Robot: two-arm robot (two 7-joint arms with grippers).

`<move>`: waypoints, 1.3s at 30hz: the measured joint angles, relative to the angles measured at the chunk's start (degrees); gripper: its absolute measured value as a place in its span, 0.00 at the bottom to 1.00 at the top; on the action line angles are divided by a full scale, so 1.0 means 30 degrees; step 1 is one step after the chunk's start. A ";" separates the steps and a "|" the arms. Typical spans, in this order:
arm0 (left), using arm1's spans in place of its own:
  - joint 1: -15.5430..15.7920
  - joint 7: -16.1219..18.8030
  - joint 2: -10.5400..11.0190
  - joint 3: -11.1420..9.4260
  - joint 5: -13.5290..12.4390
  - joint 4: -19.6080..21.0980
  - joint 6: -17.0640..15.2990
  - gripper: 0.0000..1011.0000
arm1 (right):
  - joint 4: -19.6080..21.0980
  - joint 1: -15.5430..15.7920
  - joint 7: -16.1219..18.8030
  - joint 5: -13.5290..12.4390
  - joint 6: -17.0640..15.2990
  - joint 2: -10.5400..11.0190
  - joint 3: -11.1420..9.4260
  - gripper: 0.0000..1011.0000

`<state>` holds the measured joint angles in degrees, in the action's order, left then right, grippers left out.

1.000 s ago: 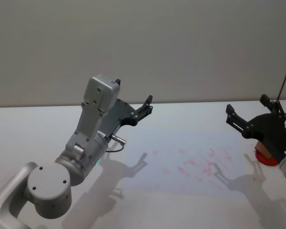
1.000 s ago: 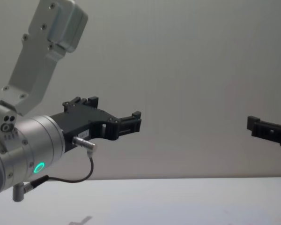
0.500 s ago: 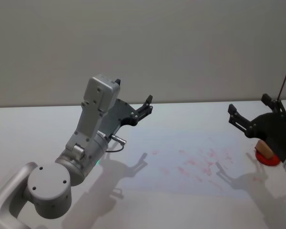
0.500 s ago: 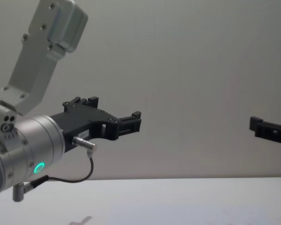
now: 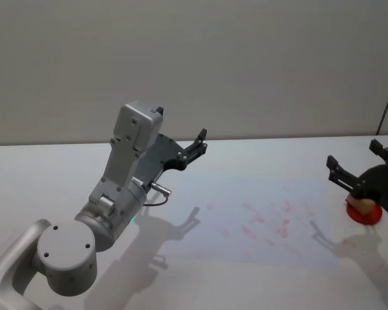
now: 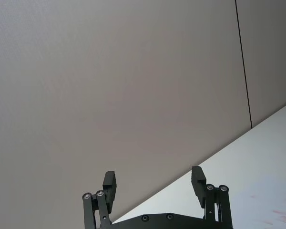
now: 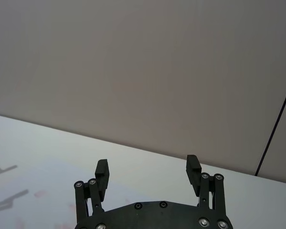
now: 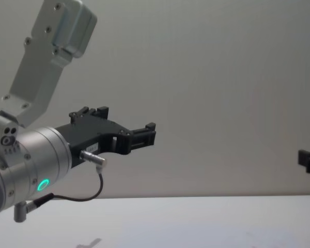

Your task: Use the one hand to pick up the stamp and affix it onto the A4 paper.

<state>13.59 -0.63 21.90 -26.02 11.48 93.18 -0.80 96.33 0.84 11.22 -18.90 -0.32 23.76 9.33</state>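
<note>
Stamp [image 5: 361,209] upright, tan end up, right claw [image 5: 354,155] spread

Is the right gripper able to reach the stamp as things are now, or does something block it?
Probably yes. The right gripper is open and hangs close above the stamp, which stands free beside the A4 paper; nothing lies between them. The left gripper is parked far away.

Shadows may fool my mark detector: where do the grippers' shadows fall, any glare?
Head view: left gripper and right gripper throw soft grey shadows on the A4 paper near its red marks; no glare. Chest view: evenly lit wall, green light glowing on the left wrist.
</note>
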 joint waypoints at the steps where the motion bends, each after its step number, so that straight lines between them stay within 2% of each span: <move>1: 0.0000 0.0000 0.0001 0.0000 -0.0001 0.0000 0.0001 0.99 | 0.0000 0.0000 0.0000 0.0000 0.0000 0.0000 0.0000 0.99; 7: 0.0000 0.0001 -0.0001 0.0001 -0.0001 0.0000 0.0001 0.99 | -0.0570 0.0073 0.0421 0.0037 -0.0020 0.0378 -0.0258 0.99; 19: 0.0000 0.0000 -0.0001 0.0000 -0.0001 0.0000 0.0001 0.99 | -0.1771 -0.0135 0.0732 0.0296 -0.0275 0.0649 -0.0504 0.99; 39: 0.0000 0.0000 -0.0001 0.0000 -0.0001 0.0000 0.0001 0.99 | -0.3527 -0.0721 0.0921 0.0593 -0.0854 0.0500 -0.0494 0.99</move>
<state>13.59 -0.63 21.89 -26.02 11.48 93.18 -0.79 85.75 -1.32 13.98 -17.12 -2.88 25.26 7.85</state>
